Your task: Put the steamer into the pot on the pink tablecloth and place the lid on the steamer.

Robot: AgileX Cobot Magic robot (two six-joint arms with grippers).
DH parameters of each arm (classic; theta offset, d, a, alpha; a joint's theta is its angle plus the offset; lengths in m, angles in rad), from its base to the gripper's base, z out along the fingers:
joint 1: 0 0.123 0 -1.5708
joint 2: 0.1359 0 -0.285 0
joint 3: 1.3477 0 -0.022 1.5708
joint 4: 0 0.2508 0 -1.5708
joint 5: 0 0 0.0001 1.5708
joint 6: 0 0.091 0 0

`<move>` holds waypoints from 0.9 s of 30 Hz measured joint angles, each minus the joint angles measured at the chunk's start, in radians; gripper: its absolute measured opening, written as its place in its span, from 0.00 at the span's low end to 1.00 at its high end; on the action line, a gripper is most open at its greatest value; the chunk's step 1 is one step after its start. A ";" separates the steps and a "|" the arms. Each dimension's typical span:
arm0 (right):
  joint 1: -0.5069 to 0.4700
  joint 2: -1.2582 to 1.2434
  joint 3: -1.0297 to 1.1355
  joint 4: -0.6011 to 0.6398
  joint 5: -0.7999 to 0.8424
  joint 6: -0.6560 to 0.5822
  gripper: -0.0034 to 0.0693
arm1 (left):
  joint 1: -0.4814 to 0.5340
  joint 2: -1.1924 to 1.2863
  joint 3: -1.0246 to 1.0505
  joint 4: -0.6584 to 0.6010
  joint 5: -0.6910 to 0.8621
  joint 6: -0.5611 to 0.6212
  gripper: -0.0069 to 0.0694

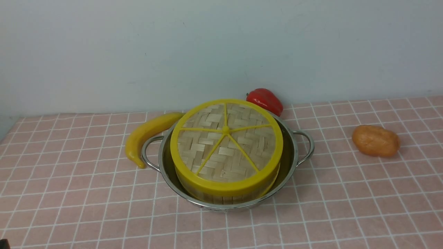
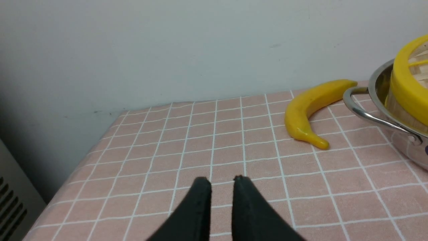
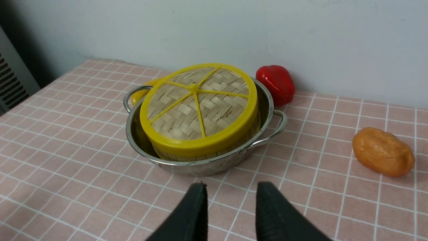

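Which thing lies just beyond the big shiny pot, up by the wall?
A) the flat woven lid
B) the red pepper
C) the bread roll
B: the red pepper sits behind the pot's far rim, near the wall.

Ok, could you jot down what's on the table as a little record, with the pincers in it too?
pot: on the pink cloth, steel, a looped handle on each side
steamer: inside the pot
lid: on top of the steamer, yellow rim and spokes
banana: beside the pot, to the left
red pepper: behind the pot
bread: off to the right
left pincer: slightly open, nothing held
right pincer: open, nothing held
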 joint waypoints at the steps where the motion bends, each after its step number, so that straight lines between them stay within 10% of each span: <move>1: 0.000 0.000 0.000 0.000 0.000 0.000 0.37 | 0.000 0.000 0.000 0.000 0.000 0.000 0.22; 15: -0.441 -0.233 0.341 -0.102 -0.318 -0.086 0.38 | 0.000 0.000 0.000 -0.001 0.000 0.000 0.24; 27: -0.495 -0.233 0.660 -0.119 -0.668 -0.078 0.38 | 0.000 0.000 0.000 -0.001 0.000 0.000 0.27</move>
